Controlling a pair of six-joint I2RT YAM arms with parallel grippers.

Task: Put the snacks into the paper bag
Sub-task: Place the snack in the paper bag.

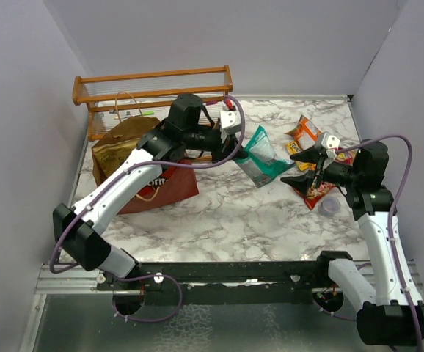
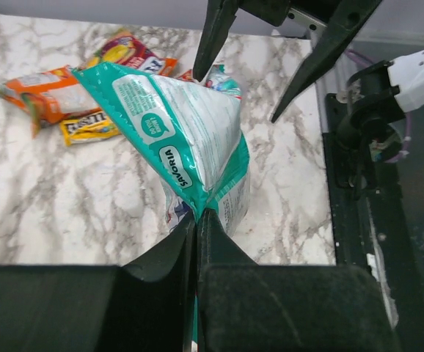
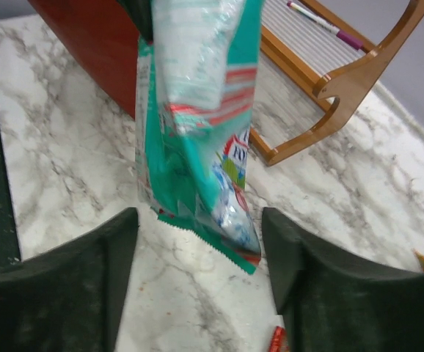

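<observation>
My left gripper (image 1: 238,147) is shut on the top edge of a teal snack packet (image 1: 262,158), which hangs above the table's middle; it shows in the left wrist view (image 2: 183,139) and the right wrist view (image 3: 197,117). The dark red-brown paper bag (image 1: 142,172) lies at the left with a red chip bag (image 1: 120,147) in its mouth. My right gripper (image 1: 306,167) is open and empty, to the right of the hanging packet. Orange, red and yellow packets (image 1: 311,136) lie at the right, also in the left wrist view (image 2: 58,95).
A wooden slatted rack (image 1: 153,92) stands at the back left, behind the bag, with a pen (image 3: 322,22) on it. A small purple cup (image 1: 331,206) sits by my right arm. Grey walls close in the table on three sides.
</observation>
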